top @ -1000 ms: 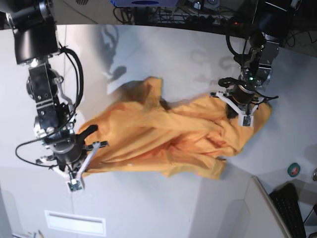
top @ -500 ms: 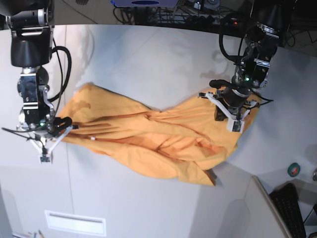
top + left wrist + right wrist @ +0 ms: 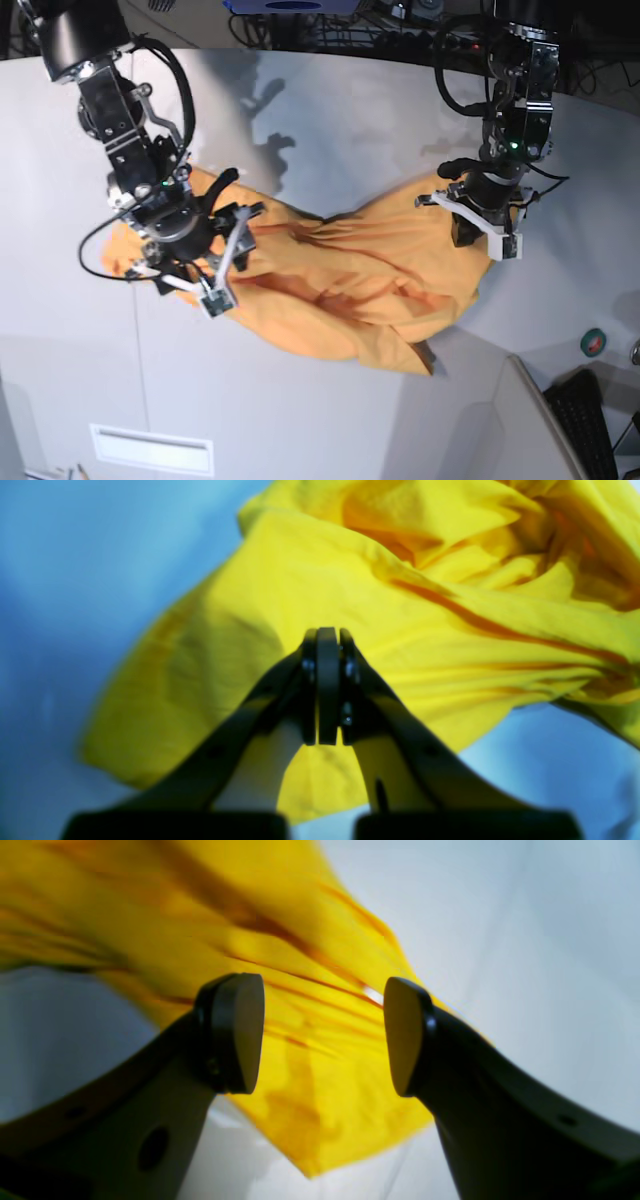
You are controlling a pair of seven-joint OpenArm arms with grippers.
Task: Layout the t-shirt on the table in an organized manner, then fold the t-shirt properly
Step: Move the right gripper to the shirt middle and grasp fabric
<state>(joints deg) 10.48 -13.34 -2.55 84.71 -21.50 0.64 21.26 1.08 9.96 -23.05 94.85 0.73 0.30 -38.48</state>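
One shirt [image 3: 340, 270] lies rumpled across the middle of the table [image 3: 330, 110], stretched in creased folds between the two arms. Its right end sits under the left gripper [image 3: 327, 690], whose jaws are pressed together with the cloth behind them; whether any fabric is pinched I cannot tell. The right gripper [image 3: 322, 1035] hovers over the shirt's other end with its jaws wide apart, nothing between them, yellow cloth below. A dark keyboard [image 3: 590, 425] lies by the table's corner.

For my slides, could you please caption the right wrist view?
Right gripper open above the rumpled orange-yellow t-shirt on the white table.
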